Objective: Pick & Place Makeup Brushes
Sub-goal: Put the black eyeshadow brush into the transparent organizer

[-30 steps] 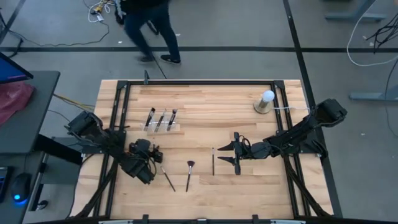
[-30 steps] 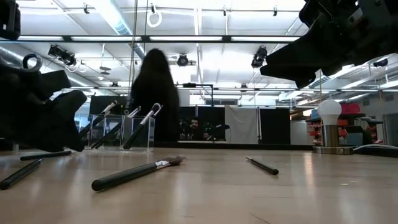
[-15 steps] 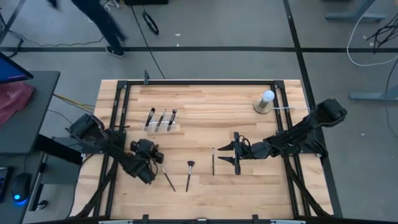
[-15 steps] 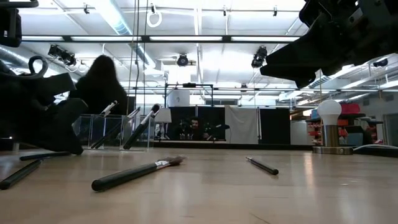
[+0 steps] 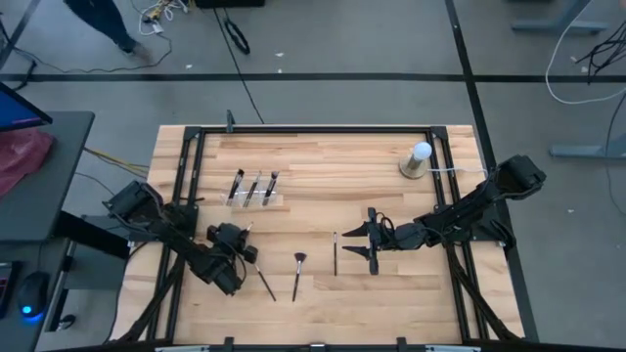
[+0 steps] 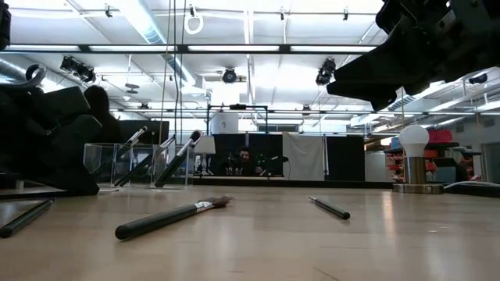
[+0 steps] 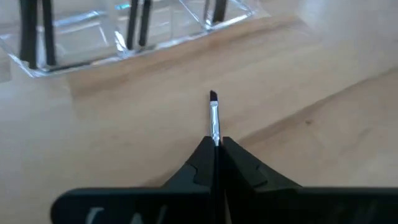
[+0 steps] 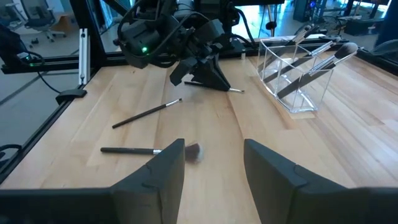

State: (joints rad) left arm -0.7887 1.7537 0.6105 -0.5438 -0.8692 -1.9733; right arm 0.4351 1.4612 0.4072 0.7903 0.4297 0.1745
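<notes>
Your clear acrylic organiser sits toward the back left of the wooden table, and three black-handled makeup brushes lean in its compartments, bristle ends up. Just in front of it, the left gripper is low at the table with its jaws pressed together on a thin silver-ferruled brush, whose small dark tip pokes out past the fingertips toward the organiser. Beside that gripper you have a slim black brush lying loose on the wood, then a fan-tipped black brush a little to its right, and a thin dark brush lying straight nearer the centre. The right gripper hovers just right of that last brush with its jaws spread and nothing between them. A white ball on a round base stands at the back right corner, well apart from everything. A person's legs show on the floor beyond the table.
</notes>
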